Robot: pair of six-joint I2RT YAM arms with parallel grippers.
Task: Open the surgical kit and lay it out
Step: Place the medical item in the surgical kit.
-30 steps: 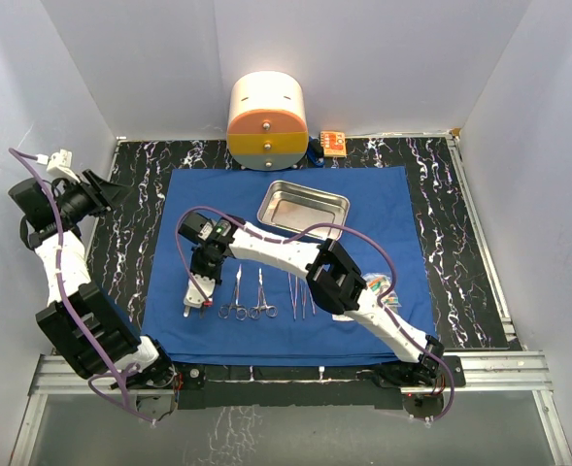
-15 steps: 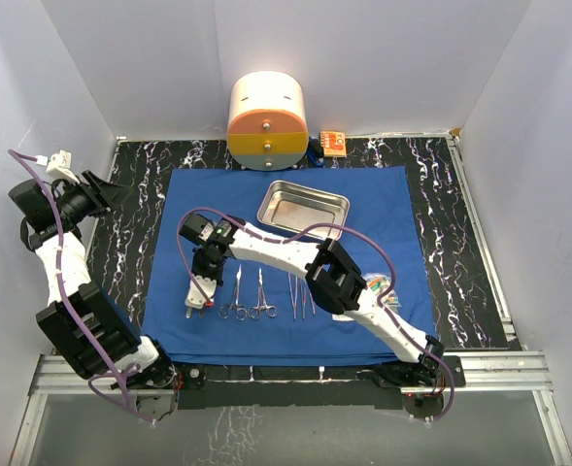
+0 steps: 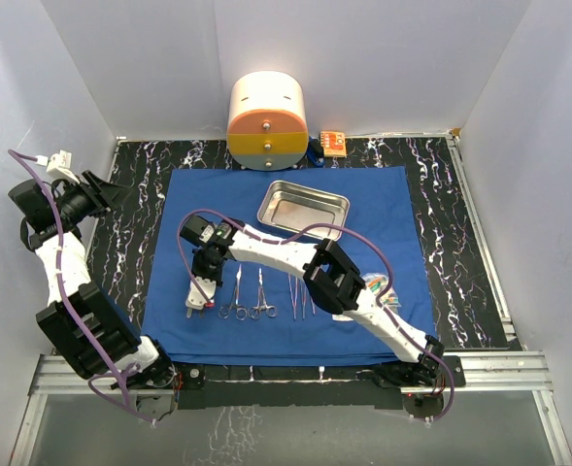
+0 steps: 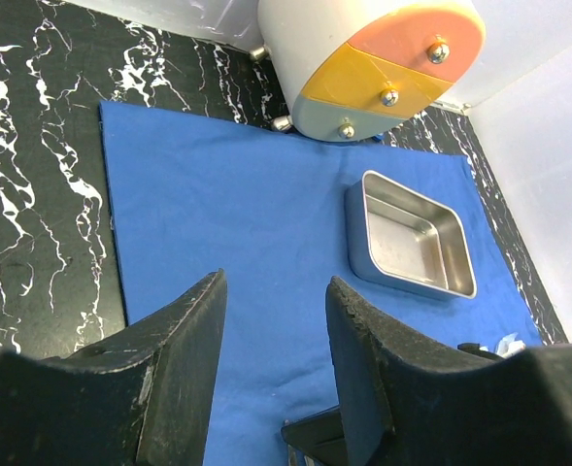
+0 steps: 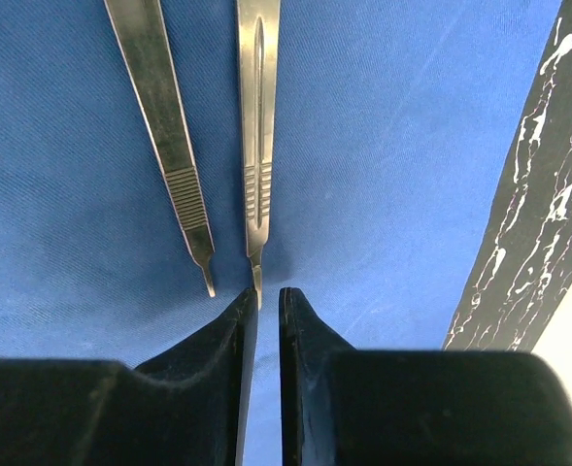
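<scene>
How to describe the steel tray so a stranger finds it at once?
Find the blue cloth on the marbled table. On its far half, near the round cream-and-orange container, sits the steel tray, the only shiny rectangular dish, empty.

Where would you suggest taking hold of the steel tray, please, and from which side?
I'd take the steel tray by one long wall, coming straight down from above with one finger inside and one outside. It sits upright and empty on the blue cloth, so its thin raised walls are free to pinch, while its flat bottom offers no edge.
</scene>
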